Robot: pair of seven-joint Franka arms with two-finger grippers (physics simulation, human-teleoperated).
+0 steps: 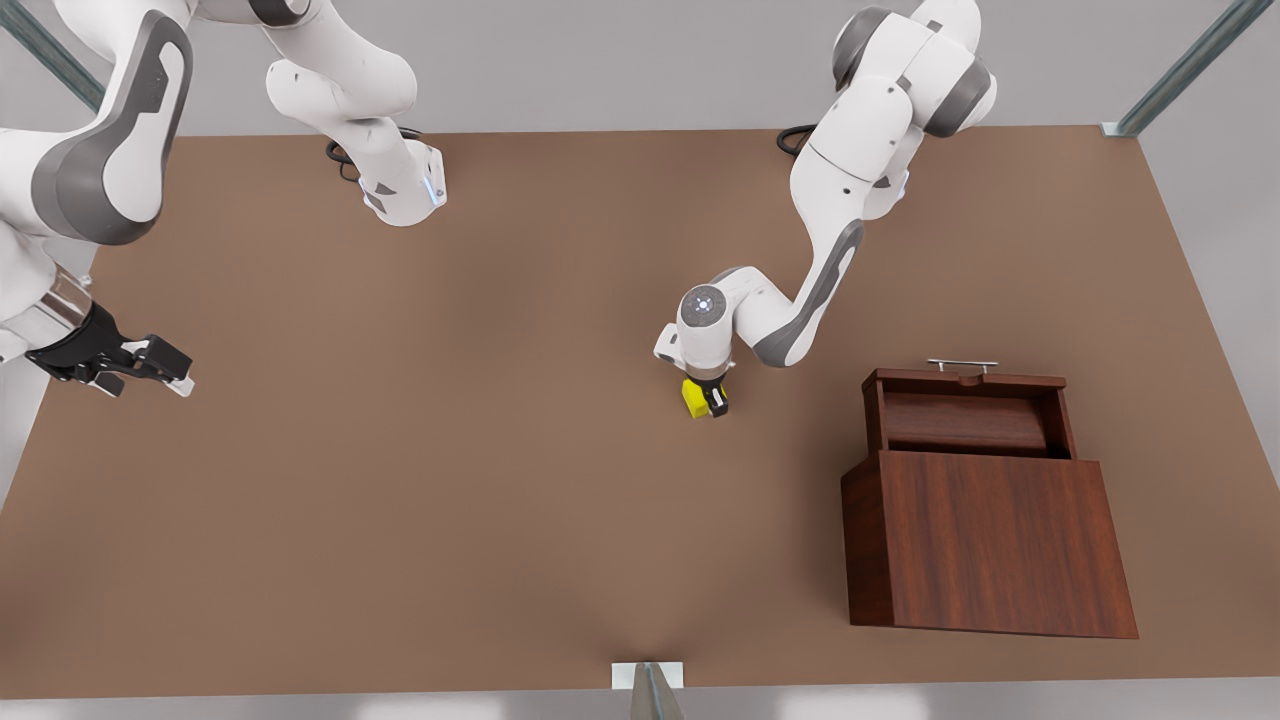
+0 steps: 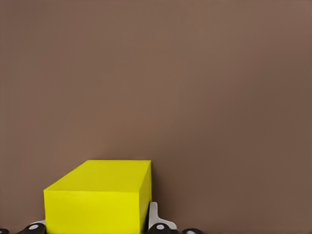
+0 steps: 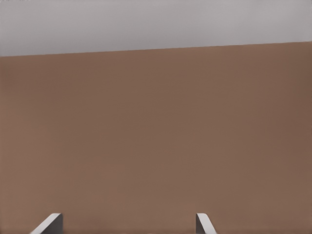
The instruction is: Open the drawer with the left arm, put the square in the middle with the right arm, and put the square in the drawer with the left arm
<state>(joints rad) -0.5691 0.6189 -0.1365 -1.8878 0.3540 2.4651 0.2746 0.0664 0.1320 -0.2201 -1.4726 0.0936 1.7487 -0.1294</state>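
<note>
Square, plain yellow with no markings, sits on the brown surface near its middle, clamped between the left gripper's fingers. Drawer stands pulled open. Right gripper waits, fingers apart, at the front view's left.

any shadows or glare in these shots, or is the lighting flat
Front view: mostly flat, soft light, a faint shadow under the left gripper by the yellow cube, no glare on the tabletop. Both wrist views: even brown, no highlights.
</note>
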